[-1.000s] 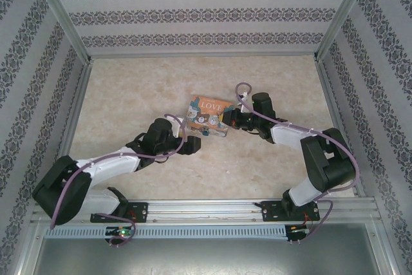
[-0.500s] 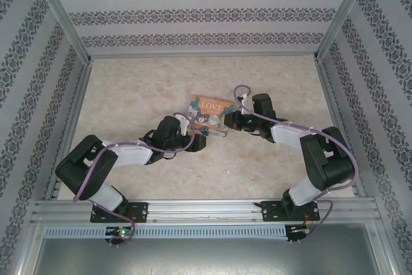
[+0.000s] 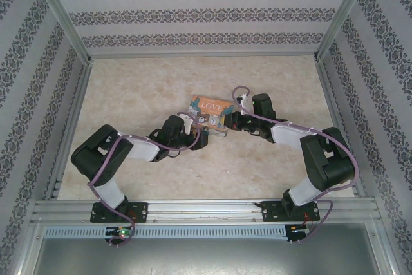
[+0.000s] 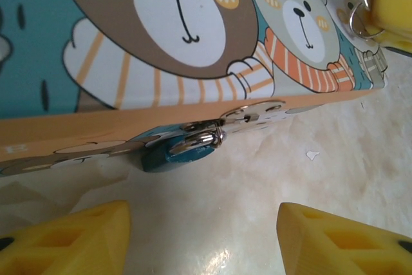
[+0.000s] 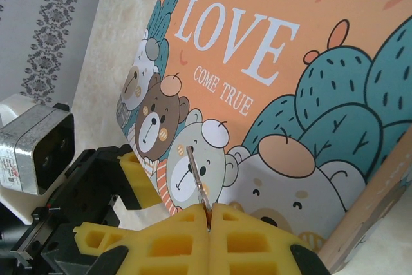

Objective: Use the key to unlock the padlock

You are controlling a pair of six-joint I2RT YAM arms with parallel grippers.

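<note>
Marbled tabletop (image 3: 129, 94) below, the right gripper (image 5: 209, 214) pinched the key (image 5: 195, 170); the left gripper (image 4: 203, 223) gaped before the padlock (image 4: 174, 152), which, unheld, might swivel away.

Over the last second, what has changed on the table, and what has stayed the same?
The left gripper moved forward and to the right, closer to the padlock on the edge of the tin, jaws open, as its arm folded in. The right gripper, shut on the key, and the tin stayed put.
</note>
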